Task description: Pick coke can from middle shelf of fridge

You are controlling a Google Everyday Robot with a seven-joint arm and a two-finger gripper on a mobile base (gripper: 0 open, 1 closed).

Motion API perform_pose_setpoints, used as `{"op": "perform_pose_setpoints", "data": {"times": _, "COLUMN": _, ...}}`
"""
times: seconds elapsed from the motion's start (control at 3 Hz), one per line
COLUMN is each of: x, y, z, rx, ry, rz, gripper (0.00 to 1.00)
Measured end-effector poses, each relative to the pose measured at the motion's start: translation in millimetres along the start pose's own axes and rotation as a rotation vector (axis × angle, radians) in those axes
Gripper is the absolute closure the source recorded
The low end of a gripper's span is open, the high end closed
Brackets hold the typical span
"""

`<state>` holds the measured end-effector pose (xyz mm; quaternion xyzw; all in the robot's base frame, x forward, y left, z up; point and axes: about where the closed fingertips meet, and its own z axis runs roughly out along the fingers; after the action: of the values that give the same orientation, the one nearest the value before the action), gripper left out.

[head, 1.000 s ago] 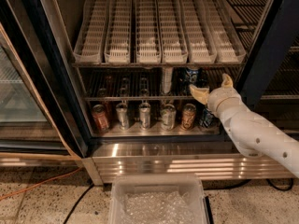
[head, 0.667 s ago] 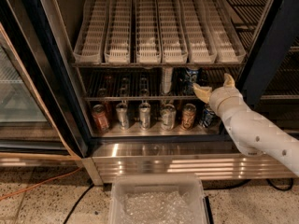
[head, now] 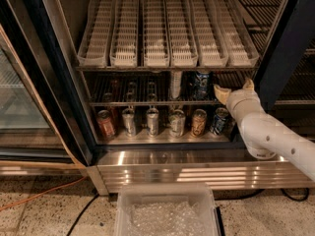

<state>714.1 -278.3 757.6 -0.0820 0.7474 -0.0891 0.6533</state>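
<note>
Thin dark wires are making the middle shelf (head: 147,103) of the fridge (head: 162,171); my smooth white hand (head: 235,88) is hovering at its right end, fingers (head: 221,93) spread wide.

No readable text, brand or number anywhere: labels on the cans (head: 176,123) can't be made out, fridge (head: 167,157) unmarked. Gripper (head: 235,88) mid-right of frame, at the right end of the middle shelf (head: 147,103), fingers apart.
</note>
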Motion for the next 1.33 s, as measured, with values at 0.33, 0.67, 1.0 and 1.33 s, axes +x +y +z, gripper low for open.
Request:
{"op": "perform_pose_setpoints", "data": {"times": 0.33, "x": 0, "y": 0, "z": 0, "rx": 0.0, "ry": 0.0, "rz": 0.0, "gripper": 0.33}}
{"op": "perform_pose_setpoints", "data": {"times": 0.67, "x": -1, "y": 0, "z": 13, "rx": 0.017, "ry": -0.014, "rz": 0.0, "gripper": 0.35}}
{"op": "perform_pose_setpoints", "data": {"times": 1.0, "x": -5, "y": -4, "z": 30, "rx": 0.044, "ry": -0.042, "rz": -0.006, "gripper": 0.35}}
{"op": "perform_pose_setpoints", "data": {"times": 1.33, "x": -8, "y": -13, "z": 42, "rx": 0.082, "ry": -0.068, "rz": -0.007, "gripper": 0.34}}
